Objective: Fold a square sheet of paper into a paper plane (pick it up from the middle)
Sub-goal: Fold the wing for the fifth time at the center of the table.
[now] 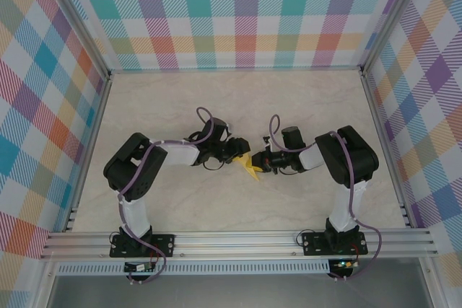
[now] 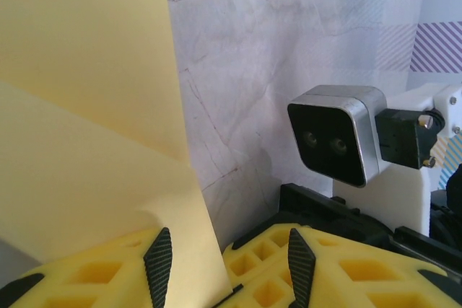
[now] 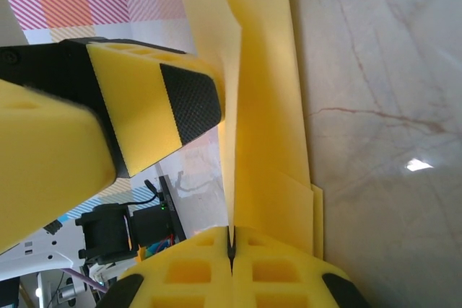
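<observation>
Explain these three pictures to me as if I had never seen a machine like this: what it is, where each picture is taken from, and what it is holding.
The overhead picture looks down on two black-and-white robot arms bolted at the near edge of a pale marbled table, inside checked walls. Each arm ends in a two-finger gripper with yellow plastic fingers and black ridged pads. The other two pictures come from small cameras on the wrists.

Between the arms is a thin folded yellow sheet of paper, lifted on edge rather than lying flat.

In the right wrist picture, the right gripper is shut on the paper's edge. The left gripper stands partly open, the paper passing between its fingers. The silver-fronted box there is the other arm's camera.
</observation>
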Robot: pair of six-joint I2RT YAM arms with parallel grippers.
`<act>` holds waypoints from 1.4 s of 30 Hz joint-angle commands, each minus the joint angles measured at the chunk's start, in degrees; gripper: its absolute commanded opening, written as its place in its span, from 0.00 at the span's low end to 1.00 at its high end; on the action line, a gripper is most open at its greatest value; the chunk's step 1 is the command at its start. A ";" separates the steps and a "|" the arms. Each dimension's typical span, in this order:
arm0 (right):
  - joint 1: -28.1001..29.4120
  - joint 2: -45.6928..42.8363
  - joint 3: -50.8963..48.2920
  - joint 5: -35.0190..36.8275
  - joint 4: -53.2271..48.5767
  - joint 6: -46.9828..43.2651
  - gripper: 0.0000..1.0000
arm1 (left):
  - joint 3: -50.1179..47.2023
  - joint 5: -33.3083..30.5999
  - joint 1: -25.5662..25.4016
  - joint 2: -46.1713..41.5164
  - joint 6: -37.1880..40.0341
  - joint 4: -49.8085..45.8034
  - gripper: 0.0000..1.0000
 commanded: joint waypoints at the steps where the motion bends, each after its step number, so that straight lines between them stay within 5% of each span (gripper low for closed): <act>1: -0.36 1.83 -0.56 4.25 -6.21 -1.20 0.06 | 2.02 0.66 -0.73 1.88 1.47 1.37 0.48; 16: 0.14 -4.73 1.23 8.82 -22.42 -8.63 0.19 | 2.89 1.03 -0.73 4.97 4.20 -3.41 0.48; 29: 1.89 -6.04 1.58 11.46 -30.33 -13.06 0.11 | 4.21 1.56 -0.73 5.61 4.76 -5.46 0.48; 35: 3.33 -6.81 4.28 16.49 -38.28 -15.80 0.13 | 4.42 1.47 -0.73 5.52 4.75 -6.25 0.48; 42: 3.47 -10.50 4.74 14.33 -39.99 -15.50 0.16 | 4.61 1.39 -0.73 5.69 4.91 -6.92 0.48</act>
